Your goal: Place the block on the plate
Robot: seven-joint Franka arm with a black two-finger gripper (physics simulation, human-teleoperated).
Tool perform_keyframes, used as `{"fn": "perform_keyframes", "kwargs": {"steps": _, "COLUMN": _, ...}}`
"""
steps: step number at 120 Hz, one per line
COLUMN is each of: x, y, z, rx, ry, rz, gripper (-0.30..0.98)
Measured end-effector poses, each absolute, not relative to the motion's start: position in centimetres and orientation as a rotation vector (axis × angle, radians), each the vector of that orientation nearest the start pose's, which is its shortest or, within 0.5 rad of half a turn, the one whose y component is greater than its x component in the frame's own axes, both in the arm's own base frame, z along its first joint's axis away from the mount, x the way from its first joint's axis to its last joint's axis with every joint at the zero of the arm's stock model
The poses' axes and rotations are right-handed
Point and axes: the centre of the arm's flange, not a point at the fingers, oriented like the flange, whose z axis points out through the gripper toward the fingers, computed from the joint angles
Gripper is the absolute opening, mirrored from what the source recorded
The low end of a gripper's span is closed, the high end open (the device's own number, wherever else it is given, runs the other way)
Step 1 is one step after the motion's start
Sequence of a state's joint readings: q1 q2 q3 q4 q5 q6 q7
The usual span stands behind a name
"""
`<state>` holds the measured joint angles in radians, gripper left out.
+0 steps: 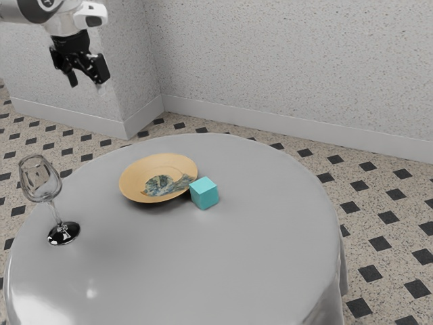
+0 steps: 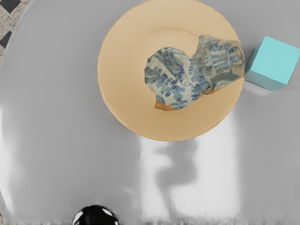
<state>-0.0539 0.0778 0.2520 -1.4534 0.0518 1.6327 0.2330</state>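
Observation:
High above the table's far left edge in the exterior view, the black gripper [image 1: 86, 80] hangs open, its fingers apart with nothing between them. A turquoise block [image 1: 204, 193] rests on the table right beside the plate [image 1: 140, 169], on the side toward the exterior view's right. The plate is tan, round and shallow, with a blue-and-white patterned patch. From above, the wrist view has the plate [image 2: 123, 101] and the block [image 2: 275, 58] close against its rim, outside it.
A wine glass [image 1: 42, 183] with a black base [image 1: 63, 233] stands upright on the round grey table [image 1: 203, 271], toward the exterior view's left. Its black base [image 2: 96, 217] also appears in the wrist view. A speckled wall [image 1: 291, 61] rises behind the table.

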Motion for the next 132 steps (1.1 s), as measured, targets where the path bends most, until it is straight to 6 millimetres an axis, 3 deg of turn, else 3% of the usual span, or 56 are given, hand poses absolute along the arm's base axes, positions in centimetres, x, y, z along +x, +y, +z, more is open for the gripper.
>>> {"fn": "perform_keyframes", "kwargs": {"steps": 19, "x": 57.2, "y": 10.2, "z": 63.6, "rx": -3.081, "ry": -0.013, "rz": -0.059, "gripper": 0.69}}
{"fn": "perform_keyframes", "kwargs": {"steps": 36, "x": 56.4, "y": 12.2, "z": 62.9, "rx": -3.102, "ry": -0.431, "rz": 0.008, "gripper": 0.69}}
{"fn": "perform_keyframes", "kwargs": {"steps": 46, "x": 58.1, "y": 12.3, "z": 59.8, "rx": -3.063, "ry": -0.639, "rz": 0.063, "gripper": 0.69}}
{"fn": "perform_keyframes", "kwargs": {"steps": 57, "x": 61.3, "y": 9.7, "z": 55.7, "rx": -3.018, "ry": -0.744, "rz": 0.083, "gripper": 0.69}}
{"fn": "perform_keyframes", "kwargs": {"steps": 79, "x": 66.1, "y": 6.6, "z": 48.2, "rx": -2.930, "ry": -0.949, "rz": 0.080, "gripper": 0.69}}
{"fn": "perform_keyframes", "kwargs": {"steps": 132, "x": 71.7, "y": 0.1, "z": 40.2, "rx": -2.749, "ry": -1.469, "rz": -0.025, "gripper": 0.69}}
